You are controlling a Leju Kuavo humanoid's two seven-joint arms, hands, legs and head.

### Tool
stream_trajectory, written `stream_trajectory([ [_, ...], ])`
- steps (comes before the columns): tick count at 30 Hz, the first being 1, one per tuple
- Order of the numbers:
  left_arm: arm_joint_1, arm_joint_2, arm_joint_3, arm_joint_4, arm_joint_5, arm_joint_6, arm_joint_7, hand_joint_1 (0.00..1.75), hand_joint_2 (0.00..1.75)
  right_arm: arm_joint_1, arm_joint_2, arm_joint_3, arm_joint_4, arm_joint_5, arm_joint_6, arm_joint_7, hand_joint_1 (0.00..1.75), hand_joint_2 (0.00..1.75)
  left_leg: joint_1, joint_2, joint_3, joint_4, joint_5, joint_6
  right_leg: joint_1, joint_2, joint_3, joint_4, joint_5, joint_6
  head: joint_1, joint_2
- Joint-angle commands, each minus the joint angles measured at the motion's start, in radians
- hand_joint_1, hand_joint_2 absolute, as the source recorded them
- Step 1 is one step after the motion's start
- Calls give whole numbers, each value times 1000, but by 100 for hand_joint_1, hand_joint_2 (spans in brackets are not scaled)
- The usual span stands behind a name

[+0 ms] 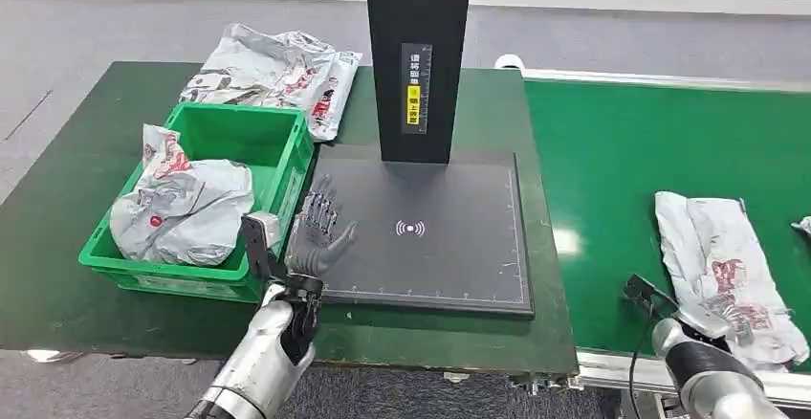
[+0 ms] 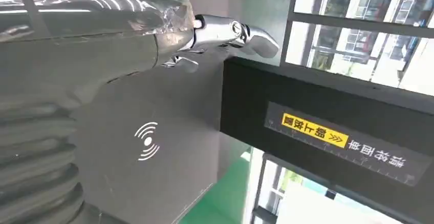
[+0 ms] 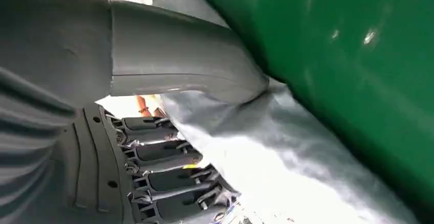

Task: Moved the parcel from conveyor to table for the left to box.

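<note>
Parcel [image 1: 727, 271] lies on the conveyor [image 1: 622, 170], gripped by right hand [image 1: 712, 321].

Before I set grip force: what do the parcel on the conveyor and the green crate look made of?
Parcel: apparently thin grey plastic film, glossy, wrinkled, printed red.
Green crate: seemingly rigid moulded plastic, smooth with a slight sheen, straight ribbed rim.

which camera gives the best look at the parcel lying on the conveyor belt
The head view: the grey parcel lies flat on the green conveyor, its whole outline visible, with the right hand at its near edge. The right wrist view shows just a crumpled, glary patch against that hand's thumb. The left wrist view faces the scanner stand.
</note>
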Motion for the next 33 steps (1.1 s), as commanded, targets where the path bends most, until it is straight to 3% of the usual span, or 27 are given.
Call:
stream_trajectory([
  [1, -20, 5, 37, 39, 6, -6, 6, 0, 175, 7, 18, 23, 75, -2, 26, -11, 175, 175, 1, 0, 3, -2, 0, 0, 1, 0, 3, -2, 0, -1, 0, 0],
  [4, -17, 3, 36, 35, 8, -5, 7, 0, 175, 11, 16, 19, 68, 4, 15, -14, 175, 175, 1, 0, 3, -2, 0, 0, 1, 0, 3, -3, 0, -1, 0, 0],
  [8, -9, 7, 43, 23, 16, -7, 7, 0, 175, 2, 21, 14, 47, 19, -107, -44, 175, 175, 1, 0, 3, -1, 0, 0, 2, 0, 3, -2, 0, 0, 0, 0],
  [12, -5, 13, 58, 11, 14, 2, 8, 0, 175, -36, 63, 17, -7, 56, -430, -192, 175, 175, 0, 4, 3, -2, 0, 0, 1, 4, 2, -2, 1, 0, 0, 0],
  [14, -7, 13, 68, 14, 9, 5, 7, 0, 175, -40, 116, 2, -81, 57, -588, -332, 175, 175, 0, 8, 2, -1, 0, 0, 0, 8, 0, -2, 2, -1, 0, 0],
  [15, -9, 13, 74, 18, 5, 6, 2, 0, 175, -21, 165, -9, -171, 28, -680, -454, 175, 175, -1, 10, 0, -1, -1, 0, -1, 10, -1, -1, 3, -1, 0, 0],
  [16, -10, 13, 76, 20, 2, 5, -1, 0, 175, -12, 186, -3, -211, 46, -661, -427, 175, 175, -1, 7, -1, -1, -1, 0, -1, 7, -2, 0, 2, 0, 0, 0],
  [18, -13, 11, 86, 24, -12, 14, -18, 0, 175, 87, 258, 5, -474, -13, -690, -610, 175, 175, 0, 11, 0, -2, -1, -1, 0, 11, -3, -1, 3, -1, 0, 0],
  [26, -14, 10, 89, 24, -14, 15, -19, 0, 175, 110, 261, 18, -515, 6, -677, -583, 175, 175, 1, -1, -1, -1, 1, -1, 2, -1, -2, 0, 0, -1, 0, 0],
  [33, -14, 10, 89, 24, -14, 15, -19, 0, 175, 110, 259, 17, -515, 5, -676, -583, 175, 175, 1, -1, 0, -2, 1, -1, 1, -1, 0, -1, 0, -2, 0, 0],
])
